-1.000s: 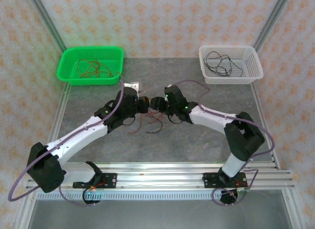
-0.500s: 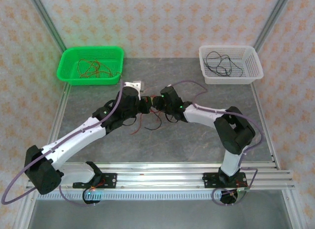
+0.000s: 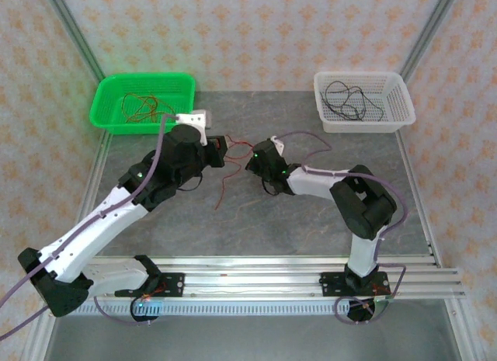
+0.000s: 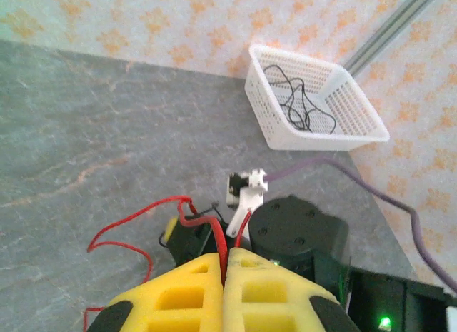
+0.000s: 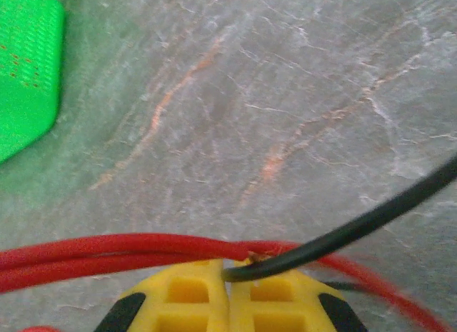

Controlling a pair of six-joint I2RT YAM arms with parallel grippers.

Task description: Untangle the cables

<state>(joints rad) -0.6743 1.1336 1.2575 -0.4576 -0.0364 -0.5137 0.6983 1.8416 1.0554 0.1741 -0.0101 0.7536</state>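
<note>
R gripper (image 5: 227, 272) just snapped shut on the black wire (image 5: 371, 219). L gripper (image 4: 224, 257) stays clamped on the red wire (image 5: 107, 244), both over table (image 3: 311, 221) centre btwn arms. You can prob. start pulling apart.

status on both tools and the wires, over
Left tool shut on red wire. Right tool shut on black wire. Red wire lies across right tool too.

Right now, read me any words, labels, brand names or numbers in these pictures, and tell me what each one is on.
None: no word, number or brand can be read.
The green basket, white basket, red cable, black cable, and the yellow fingers of the left gripper and right gripper carry no print.
The wallpaper carries an orange ornament, not letters.
</note>
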